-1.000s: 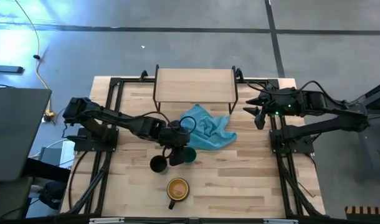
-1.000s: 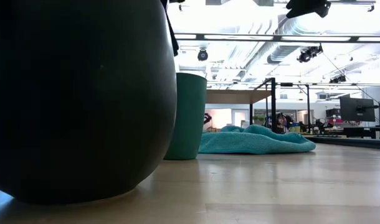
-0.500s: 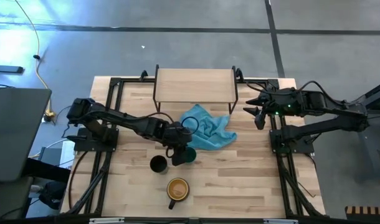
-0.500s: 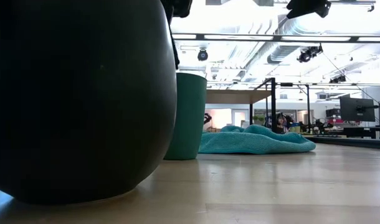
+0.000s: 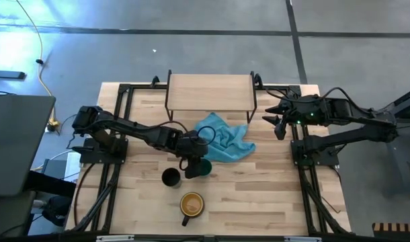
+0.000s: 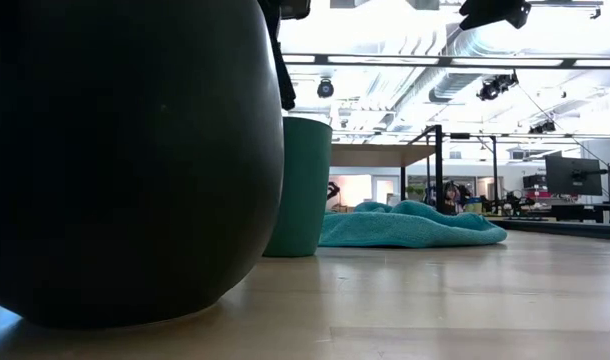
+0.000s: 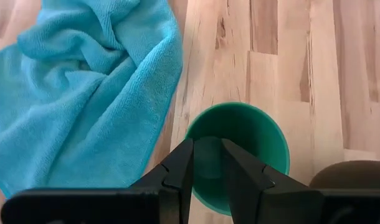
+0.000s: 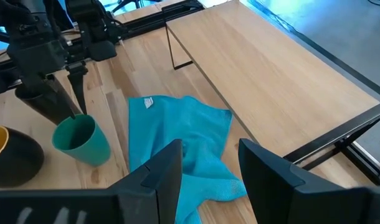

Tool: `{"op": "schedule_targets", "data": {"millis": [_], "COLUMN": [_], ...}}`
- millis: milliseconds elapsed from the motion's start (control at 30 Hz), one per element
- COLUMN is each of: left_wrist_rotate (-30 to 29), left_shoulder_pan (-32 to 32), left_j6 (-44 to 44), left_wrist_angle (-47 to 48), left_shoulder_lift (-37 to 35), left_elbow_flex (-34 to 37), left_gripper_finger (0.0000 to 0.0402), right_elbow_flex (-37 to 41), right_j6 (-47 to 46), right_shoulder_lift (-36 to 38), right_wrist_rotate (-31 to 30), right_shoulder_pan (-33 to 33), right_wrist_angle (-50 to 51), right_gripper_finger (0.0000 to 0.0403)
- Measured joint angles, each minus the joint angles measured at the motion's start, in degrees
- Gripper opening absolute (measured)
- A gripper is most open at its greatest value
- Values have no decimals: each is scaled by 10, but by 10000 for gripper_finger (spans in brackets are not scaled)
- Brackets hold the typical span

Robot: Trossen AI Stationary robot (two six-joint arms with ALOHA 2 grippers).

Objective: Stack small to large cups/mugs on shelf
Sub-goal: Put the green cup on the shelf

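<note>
The left claw (image 7: pixel 207 163) hangs over the teal cup (image 7: pixel 240 146), its fingers straddling the near rim but parted, not clenched – the cup stands on the surface (image 5: pixel 259 188) beside a blue cloth (image 5: pixel 225 141), black cup (image 5: pixel 170 177) and yellow-lined mug (image 5: pixel 191 204) nearby. The right claw (image 5: pixel 277 122) waits released beside the bare shelf (image 5: pixel 208 91)
</note>
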State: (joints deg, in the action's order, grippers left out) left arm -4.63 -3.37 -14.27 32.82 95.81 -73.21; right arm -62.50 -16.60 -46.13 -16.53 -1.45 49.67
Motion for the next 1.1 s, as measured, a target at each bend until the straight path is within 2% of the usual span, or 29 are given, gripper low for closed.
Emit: {"op": "schedule_targets", "data": {"millis": [333,633,1100], "left_wrist_rotate": [1,5,5], "left_shoulder_pan": [0,0,0], "left_j6": [49,50,50], "left_wrist_angle": [-9,-9,-14], "left_shoulder_lift": [20,48,47], "left_elbow_flex": [-2,-1,0], "left_gripper_finger": [67,67,67], "right_elbow_flex": [0,0,0], "right_j6": [0,-4,-5], "right_shoulder_lift": [0,0,0], "right_wrist_rotate": [0,0,2], "right_shoulder_pan": [0,0,0], "right_wrist_angle": [-2,-2,3], "right_gripper_finger": [149,149,149]}}
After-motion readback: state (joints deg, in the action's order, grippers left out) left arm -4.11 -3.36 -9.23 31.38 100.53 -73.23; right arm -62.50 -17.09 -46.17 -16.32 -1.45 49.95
